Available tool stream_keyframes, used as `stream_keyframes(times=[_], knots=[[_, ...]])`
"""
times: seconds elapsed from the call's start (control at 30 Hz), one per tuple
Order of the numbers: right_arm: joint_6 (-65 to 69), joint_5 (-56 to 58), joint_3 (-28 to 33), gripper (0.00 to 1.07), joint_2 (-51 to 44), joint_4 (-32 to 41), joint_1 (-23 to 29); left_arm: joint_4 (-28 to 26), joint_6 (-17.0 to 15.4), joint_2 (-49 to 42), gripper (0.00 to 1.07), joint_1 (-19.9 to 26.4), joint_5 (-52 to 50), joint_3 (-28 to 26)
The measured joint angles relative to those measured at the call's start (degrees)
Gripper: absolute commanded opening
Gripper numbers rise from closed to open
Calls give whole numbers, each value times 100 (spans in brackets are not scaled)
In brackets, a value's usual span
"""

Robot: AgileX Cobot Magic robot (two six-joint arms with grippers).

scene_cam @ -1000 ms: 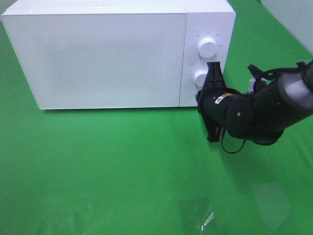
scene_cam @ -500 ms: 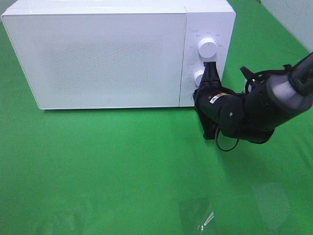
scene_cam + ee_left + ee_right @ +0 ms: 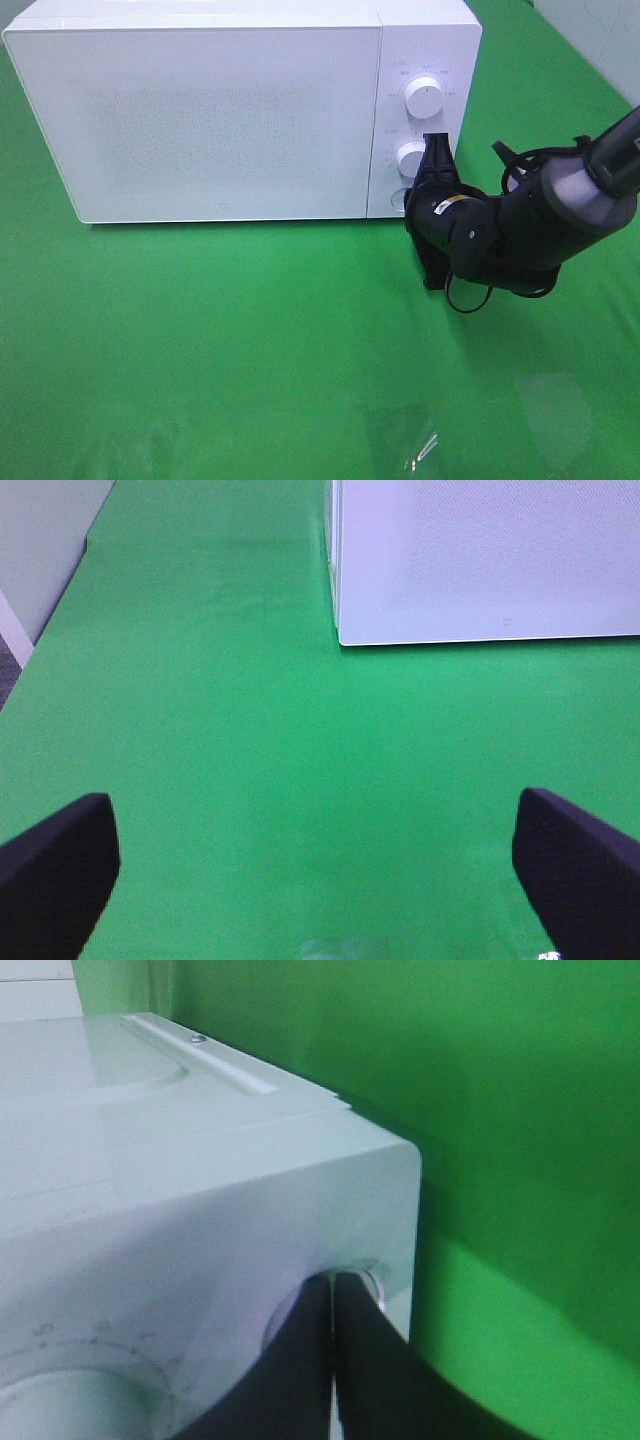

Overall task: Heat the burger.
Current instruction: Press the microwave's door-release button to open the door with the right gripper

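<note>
The burger is out of view. A white microwave stands at the back of the green cloth with its door closed. My right gripper is shut, and its joined fingertips press against the round button at the bottom of the control panel, below the two white knobs. My left gripper is open over bare green cloth, with nothing between its fingers. It faces the microwave's left front corner from a distance and does not show in the exterior high view.
The right arm reaches in from the right edge. A small clear, shiny scrap lies on the cloth near the front. Grey wall shows beyond the cloth's left edge.
The right arm has edged a little toward the control panel, with its shut fingertips staying at the bottom button. The microwave door stays closed.
</note>
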Motion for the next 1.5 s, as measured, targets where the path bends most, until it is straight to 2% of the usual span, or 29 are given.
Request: stream_keyframes(times=[0.8, 1.1, 1.5], knots=[[195, -498, -92, 0, 160, -23, 74, 0, 0, 0, 100, 0, 0, 0], [80, -332, -361, 0, 361, 0, 57, 0, 0, 0, 100, 0, 0, 0], [40, -218, -378, 0, 361, -69, 11, 0, 0, 0, 100, 0, -6, 0]])
